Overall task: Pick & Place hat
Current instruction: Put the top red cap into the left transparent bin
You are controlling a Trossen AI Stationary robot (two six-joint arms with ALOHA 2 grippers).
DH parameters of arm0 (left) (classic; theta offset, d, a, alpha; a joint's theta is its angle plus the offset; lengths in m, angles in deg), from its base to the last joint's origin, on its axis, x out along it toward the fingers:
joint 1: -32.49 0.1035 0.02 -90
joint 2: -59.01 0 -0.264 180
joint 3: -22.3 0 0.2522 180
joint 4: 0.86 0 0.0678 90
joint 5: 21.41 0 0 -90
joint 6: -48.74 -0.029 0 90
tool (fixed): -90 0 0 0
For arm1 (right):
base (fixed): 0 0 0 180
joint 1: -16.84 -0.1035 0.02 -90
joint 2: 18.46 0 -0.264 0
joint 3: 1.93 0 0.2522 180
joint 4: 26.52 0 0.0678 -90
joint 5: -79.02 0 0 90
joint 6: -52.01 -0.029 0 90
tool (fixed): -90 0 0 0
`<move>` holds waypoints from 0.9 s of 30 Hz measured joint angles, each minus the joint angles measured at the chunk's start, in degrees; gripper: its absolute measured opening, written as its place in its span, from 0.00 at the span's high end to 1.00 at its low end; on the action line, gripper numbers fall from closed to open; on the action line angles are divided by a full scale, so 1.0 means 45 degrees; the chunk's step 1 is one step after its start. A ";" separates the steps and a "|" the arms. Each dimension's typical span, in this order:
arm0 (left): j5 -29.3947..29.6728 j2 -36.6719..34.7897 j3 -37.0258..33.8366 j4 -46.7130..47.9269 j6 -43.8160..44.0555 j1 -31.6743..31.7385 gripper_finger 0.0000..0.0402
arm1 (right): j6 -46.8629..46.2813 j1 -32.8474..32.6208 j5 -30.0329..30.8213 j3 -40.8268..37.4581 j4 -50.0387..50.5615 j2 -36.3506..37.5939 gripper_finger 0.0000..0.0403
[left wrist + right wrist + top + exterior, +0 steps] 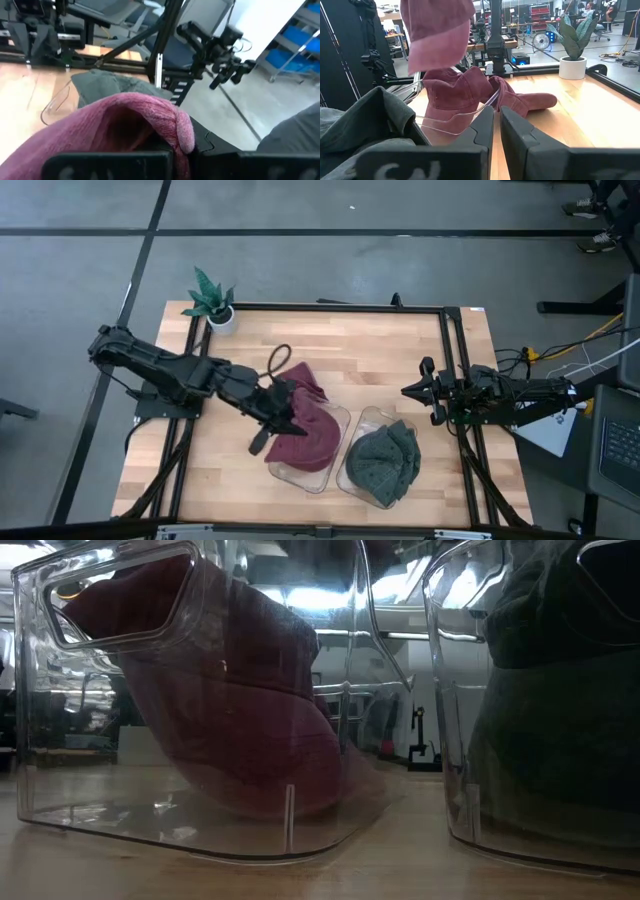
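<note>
The left arm reaches across the wooden table (400, 350), its left gripper (283, 408) clamped on a maroon hat (305, 435) hanging over the left clear bin (322, 477). A potted plant (213, 298) stands behind. The green hat (385, 460) fills the right bin. The right gripper (412, 391) rests beside it, fingers nearly closed, empty.

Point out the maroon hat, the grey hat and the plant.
maroon hat (305, 442): high view, crown, in the left clear bin.
grey hat (385, 460): high view, middle of the fabric, in the right clear bin.
plant (210, 295): high view, leaves above the white pot.
</note>
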 joint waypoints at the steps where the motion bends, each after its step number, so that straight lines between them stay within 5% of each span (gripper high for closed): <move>1: -0.0072 0.0176 0.0038 -0.0010 -0.0073 0.0026 0.99 | -0.0001 0.0001 0.0000 0.0000 0.0002 0.0000 0.92; 22: -0.0785 0.1910 0.0058 0.1028 0.0177 0.0111 0.99 | -0.0001 0.0001 0.0000 0.0000 0.0000 0.0005 0.92; 27: -0.0722 0.1801 0.1216 0.3415 0.0193 0.0112 0.99 | 0.0004 0.0000 0.0000 0.0000 0.0000 0.0003 0.92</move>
